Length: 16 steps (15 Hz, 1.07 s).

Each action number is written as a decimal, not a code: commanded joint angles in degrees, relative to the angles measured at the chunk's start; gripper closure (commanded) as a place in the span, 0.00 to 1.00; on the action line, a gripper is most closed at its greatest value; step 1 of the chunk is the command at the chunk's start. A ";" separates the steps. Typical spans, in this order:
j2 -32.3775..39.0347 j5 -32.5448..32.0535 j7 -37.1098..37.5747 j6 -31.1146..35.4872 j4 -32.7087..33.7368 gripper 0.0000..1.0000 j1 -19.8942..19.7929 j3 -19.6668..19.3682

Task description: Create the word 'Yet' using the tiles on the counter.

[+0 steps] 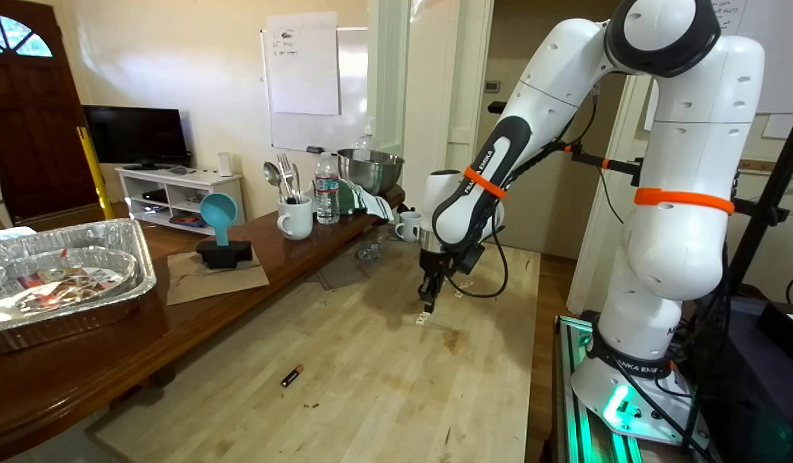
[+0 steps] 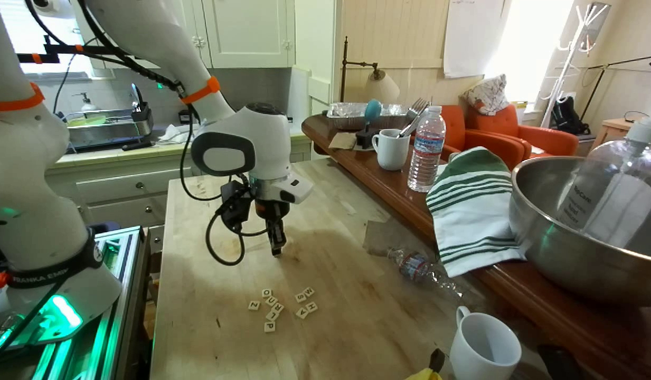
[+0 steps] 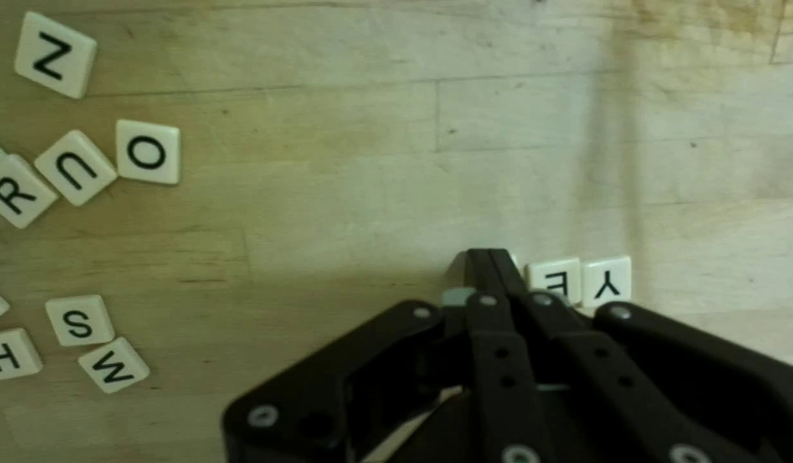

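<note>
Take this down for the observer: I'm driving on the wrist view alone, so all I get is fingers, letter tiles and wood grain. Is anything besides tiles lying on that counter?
Observer: Yes. In an exterior view, a battery lies on the counter, apart from the gripper.

Operator: My picture misses that. Anything else lying there?

Observer: A clear plastic bottle lies on its side on the counter, near the brown table, in an exterior view.
</note>
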 commanded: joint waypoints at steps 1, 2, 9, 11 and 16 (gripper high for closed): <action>3.83 2.42 1.99 2.87 -1.50 1.00 1.82 1.37; 3.87 2.49 2.19 2.88 -1.44 1.00 1.92 1.47; 3.01 2.14 1.95 2.58 -1.32 1.00 2.05 1.48; 1.93 2.53 0.92 1.93 -1.38 1.00 1.93 1.51; -0.01 1.82 0.34 2.04 -2.15 1.00 1.98 1.56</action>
